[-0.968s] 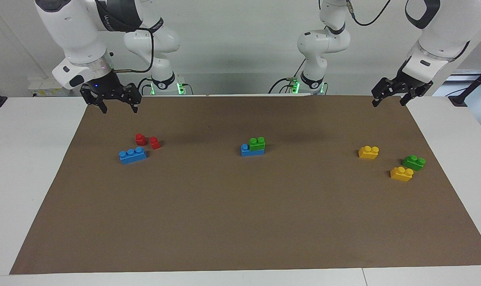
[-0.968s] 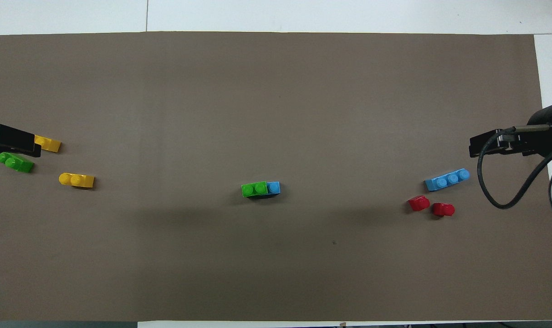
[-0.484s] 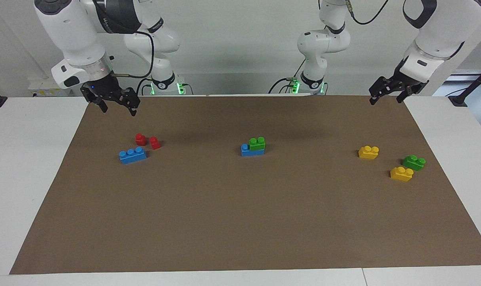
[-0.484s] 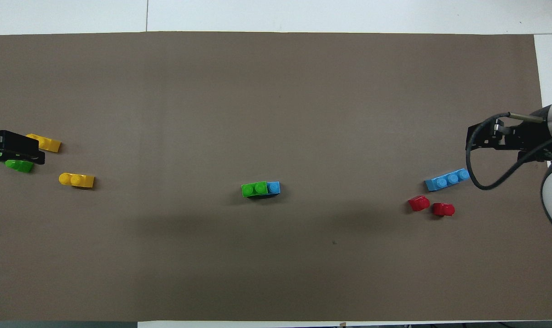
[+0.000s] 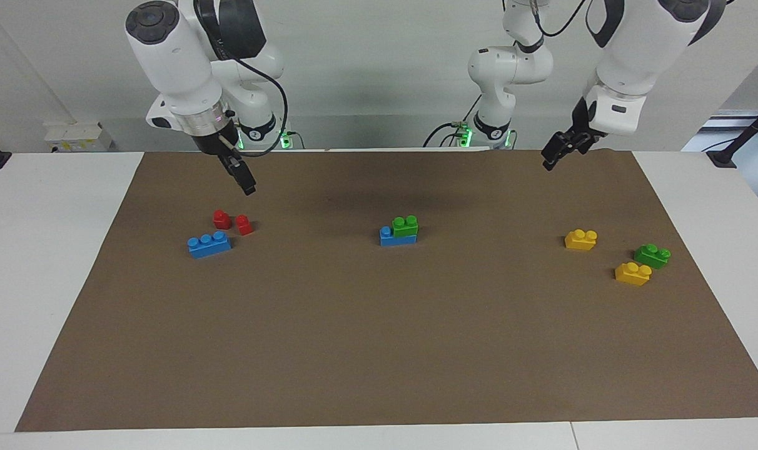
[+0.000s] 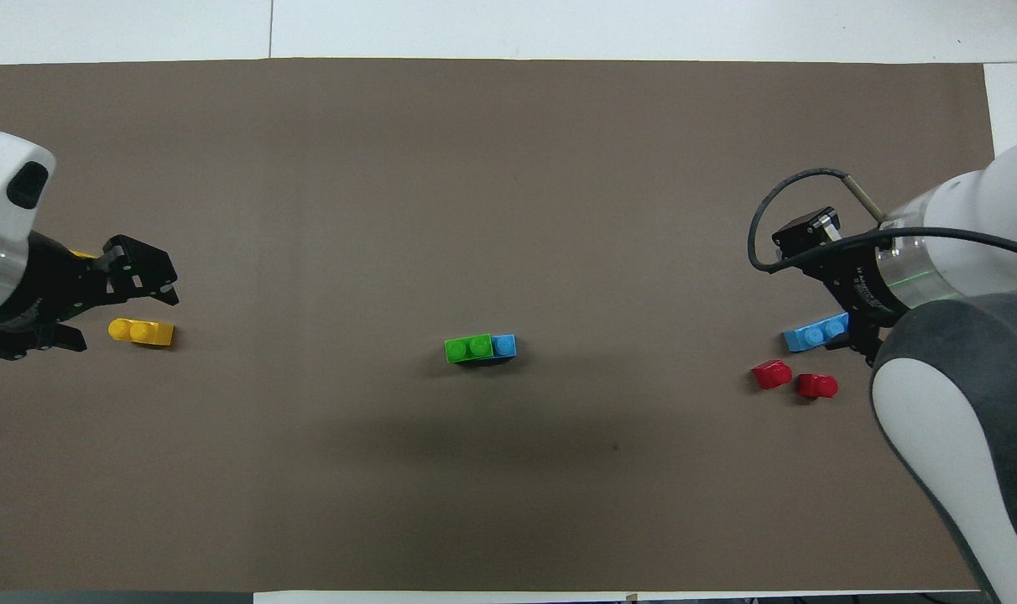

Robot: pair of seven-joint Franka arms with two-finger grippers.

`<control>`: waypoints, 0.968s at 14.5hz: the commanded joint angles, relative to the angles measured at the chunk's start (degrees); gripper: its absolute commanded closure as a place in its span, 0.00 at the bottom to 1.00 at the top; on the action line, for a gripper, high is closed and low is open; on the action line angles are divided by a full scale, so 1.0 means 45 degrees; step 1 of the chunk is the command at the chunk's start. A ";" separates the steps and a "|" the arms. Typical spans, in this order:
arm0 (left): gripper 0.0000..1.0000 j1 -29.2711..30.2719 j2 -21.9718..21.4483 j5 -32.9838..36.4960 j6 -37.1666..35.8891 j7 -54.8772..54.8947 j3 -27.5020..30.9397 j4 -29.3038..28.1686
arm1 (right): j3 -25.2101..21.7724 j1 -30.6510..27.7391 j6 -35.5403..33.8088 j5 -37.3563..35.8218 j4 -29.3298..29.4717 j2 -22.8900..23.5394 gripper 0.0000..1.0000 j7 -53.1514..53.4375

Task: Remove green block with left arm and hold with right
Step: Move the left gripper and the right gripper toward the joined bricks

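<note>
Green block (image 5: 405,225) sits on a blue brick (image 5: 396,238), mid-table. Right end effector (image 5: 246,181) should pin blue; left end effector (image 5: 552,156) lifts green straight up. Finger gaps: both fully open.

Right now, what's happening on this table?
Nothing is grasped yet. The small bright green two-stud plastic brick sits stacked on a blue plastic brick mid-table. The left gripper and right gripper hang in the air over the brown mat near their own ends, touching nothing.
</note>
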 commanded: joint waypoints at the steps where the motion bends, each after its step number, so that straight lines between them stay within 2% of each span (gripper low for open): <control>1: 0.00 -0.0936 -0.1144 0.0058 0.1423 -0.2897 0.0142 -0.1933 | -0.0027 0.0132 0.0784 0.1249 -0.0880 -0.0133 0.00 0.2438; 4: 0.00 -0.1758 -0.1419 0.0019 0.2247 -0.6471 0.0142 -0.2619 | -0.0027 0.0153 0.1505 0.2910 -0.1445 0.0375 0.00 0.3655; 8: 0.00 -0.2812 -0.1614 -0.0235 0.3415 -1.1237 0.0142 -0.3653 | -0.0007 0.0620 0.3729 0.4803 -0.2890 0.0687 0.00 0.3559; 11: 0.00 -0.3516 -0.1673 -0.0448 0.4511 -1.4482 0.0142 -0.4241 | -0.0007 0.1205 0.4961 0.6095 -0.3399 0.1136 0.00 0.3520; 14: 0.00 -0.4238 -0.1518 -0.0509 0.5291 -1.6690 0.0142 -0.4690 | -0.0007 0.1869 0.6347 0.6935 -0.3634 0.1624 0.00 0.3054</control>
